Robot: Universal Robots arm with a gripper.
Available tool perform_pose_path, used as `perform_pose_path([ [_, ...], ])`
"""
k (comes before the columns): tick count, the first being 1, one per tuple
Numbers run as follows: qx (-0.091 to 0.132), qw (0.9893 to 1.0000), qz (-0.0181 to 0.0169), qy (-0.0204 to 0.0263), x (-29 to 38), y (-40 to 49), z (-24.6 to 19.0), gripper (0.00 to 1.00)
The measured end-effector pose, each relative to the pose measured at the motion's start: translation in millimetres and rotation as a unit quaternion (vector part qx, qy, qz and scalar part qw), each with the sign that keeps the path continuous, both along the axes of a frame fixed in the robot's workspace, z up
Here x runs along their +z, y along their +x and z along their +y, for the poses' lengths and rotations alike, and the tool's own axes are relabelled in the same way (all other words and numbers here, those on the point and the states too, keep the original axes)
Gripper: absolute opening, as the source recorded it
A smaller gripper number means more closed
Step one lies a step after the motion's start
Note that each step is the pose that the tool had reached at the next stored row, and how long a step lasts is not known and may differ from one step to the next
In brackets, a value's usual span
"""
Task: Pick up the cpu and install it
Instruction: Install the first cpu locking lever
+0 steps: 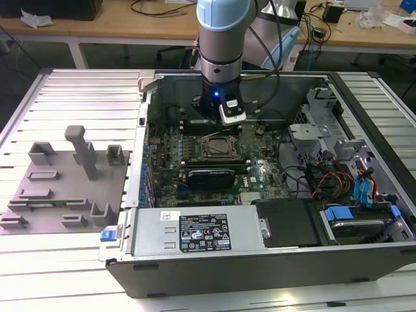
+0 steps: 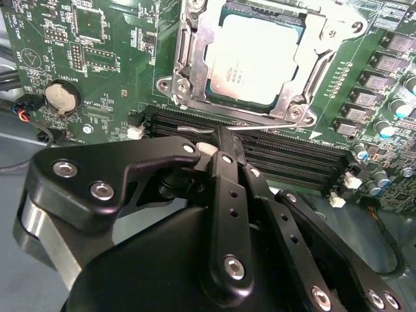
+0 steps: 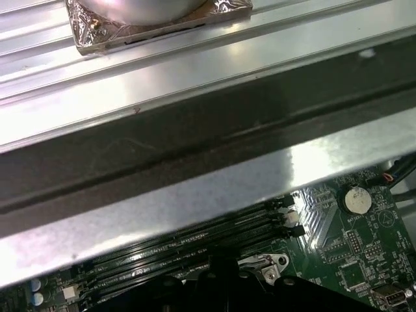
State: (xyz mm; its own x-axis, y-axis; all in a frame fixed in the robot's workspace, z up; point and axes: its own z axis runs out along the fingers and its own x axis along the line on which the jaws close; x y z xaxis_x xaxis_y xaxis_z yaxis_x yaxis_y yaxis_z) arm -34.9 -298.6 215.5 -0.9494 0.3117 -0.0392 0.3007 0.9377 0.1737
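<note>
One chip, the cpu, lay flat in its socket on the green board, silvery top facing up. It was square, so it had no long side to speak of. Its edges ran in line with the metal socket frame that bordered it on all sides. Faint print sat on its top, too small to make out.

The gripper hung just above the board, short of the socket and apart from the cpu, holding nothing that could be seen. It was closed. The black memory slots lay under the gripper's fingertips, beside the socket. A thin metal lever ran along the frame edge nearest the gripper. A round coin battery sat off to one side of it.

In the exterior view the gripper stood inside the open computer case, close to its far wall, with the socket just on the near side of it. A metal box with a large black label and a small white sticker lay along the case's near wall, its print too small to read. Outside the case, on the exterior view's left, a grey holder rested on the ribbed table, well away from the gripper.
</note>
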Motion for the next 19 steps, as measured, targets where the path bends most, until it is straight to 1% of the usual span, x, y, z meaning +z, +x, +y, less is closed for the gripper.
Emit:
perform_pose_path([
  [4, 0.000, 1.0000, 0.0000, -0.0001, -1.7, -0.2, 0.1, 0.11],
  [8, 0.000, 1.0000, 0.0000, -0.0039, -5.1, -0.2, 0.2, 0.11],
  [11, 0.000, 1.0000, 0.0006, -0.0053, -7.9, -0.2, 0.2, 0.11],
  [13, 0.000, 1.0000, 0.0012, -0.0056, -8.8, 0.0, 0.1, 0.11],
  [14, 0.000, 1.0000, 0.0023, -0.0056, -9.3, 0.6, 0.1, 0.11],
  [15, 0.000, 1.0000, 0.0027, -0.0057, -9.3, 0.9, 0.0, 0.11],
  [17, 0.000, 1.0000, 0.0027, -0.0056, -9.4, 0.9, 0.0, 0.11],
  [19, 0.000, 1.0000, 0.0026, -0.0055, -9.5, 1.0, 1.1, 0.11],
])
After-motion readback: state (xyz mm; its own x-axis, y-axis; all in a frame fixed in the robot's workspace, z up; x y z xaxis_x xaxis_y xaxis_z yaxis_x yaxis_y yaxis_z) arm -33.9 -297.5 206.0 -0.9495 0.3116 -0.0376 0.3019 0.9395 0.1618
